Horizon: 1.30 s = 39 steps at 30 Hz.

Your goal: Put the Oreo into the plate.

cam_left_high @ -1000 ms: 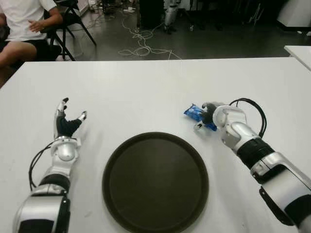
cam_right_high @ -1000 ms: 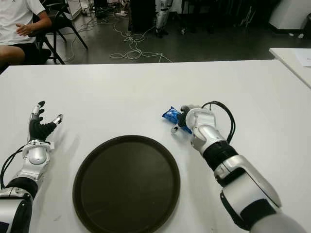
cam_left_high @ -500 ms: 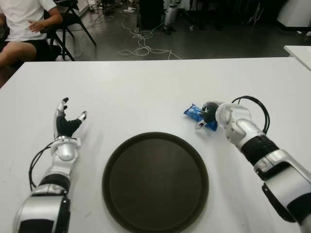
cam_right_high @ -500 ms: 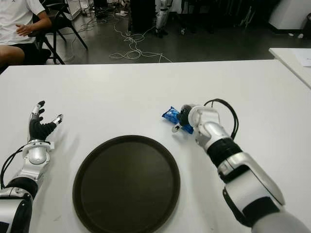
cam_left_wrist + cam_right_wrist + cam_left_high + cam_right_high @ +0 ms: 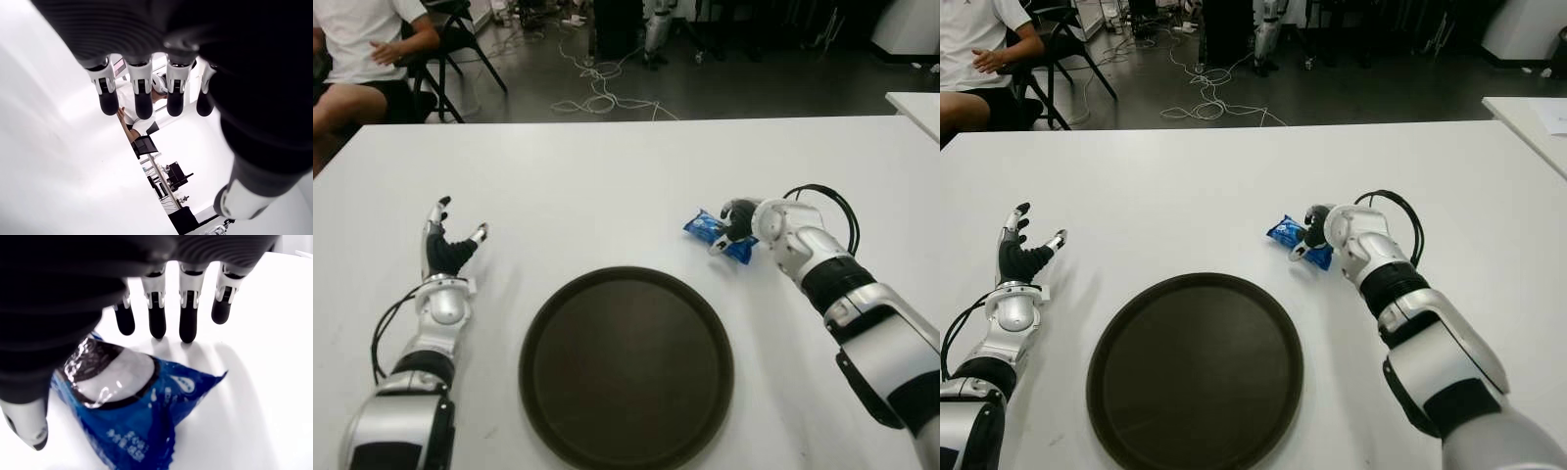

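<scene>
The Oreo is a blue packet lying on the white table, just past the far right rim of the dark round plate. My right hand is over the packet's right end. In the right wrist view the Oreo packet lies under the palm, the fingers stretch out straight beyond it and the thumb stands beside it, not closed on it. My left hand shows on the table's left side, left of the plate, fingers spread and holding nothing.
A person in a white shirt sits on a chair beyond the table's far left corner. Cables lie on the floor behind the table. Another white table's corner shows at the far right.
My right wrist has swung to the right and a little farther away, the hand staying over the packet's right end. The packet, the plate and the left hand have not moved.
</scene>
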### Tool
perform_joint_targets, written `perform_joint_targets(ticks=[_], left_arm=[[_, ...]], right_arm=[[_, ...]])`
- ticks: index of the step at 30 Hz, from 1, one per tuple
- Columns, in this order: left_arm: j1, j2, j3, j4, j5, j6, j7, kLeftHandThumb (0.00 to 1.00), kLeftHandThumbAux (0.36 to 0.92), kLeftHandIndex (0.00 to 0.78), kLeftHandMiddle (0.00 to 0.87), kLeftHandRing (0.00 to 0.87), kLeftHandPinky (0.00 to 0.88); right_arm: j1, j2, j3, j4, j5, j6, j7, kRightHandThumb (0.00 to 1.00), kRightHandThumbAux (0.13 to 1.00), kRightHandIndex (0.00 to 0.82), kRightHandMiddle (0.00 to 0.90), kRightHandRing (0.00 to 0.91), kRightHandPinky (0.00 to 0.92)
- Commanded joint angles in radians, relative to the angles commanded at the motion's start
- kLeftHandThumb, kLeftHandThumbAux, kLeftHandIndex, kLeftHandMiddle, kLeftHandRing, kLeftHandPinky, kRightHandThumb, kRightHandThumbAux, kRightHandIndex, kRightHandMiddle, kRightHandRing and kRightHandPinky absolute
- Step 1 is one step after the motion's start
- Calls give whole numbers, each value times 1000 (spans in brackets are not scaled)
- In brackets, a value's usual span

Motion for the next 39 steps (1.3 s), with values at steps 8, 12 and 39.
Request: perform_joint_targets(ticks=[8,12,39], left_arm=[[0,1,1,1,-2,-1,-5,0,764,68,93,65,41],[0,1,0,1,-1,-1,-3,0,770,70,97,69,45],[-1,0,-1,7,2,-10,3,0,749,75,105,80,59]], right_arm=[[-4,15,-25,45,17,-9,-46,0,620,223,183,178,145],[-7,19,-31,48,17,-5,-55,0,627,205,179,175,160],[-10,26,10,50,-17,1,-44,0,621,187,168,168,137]])
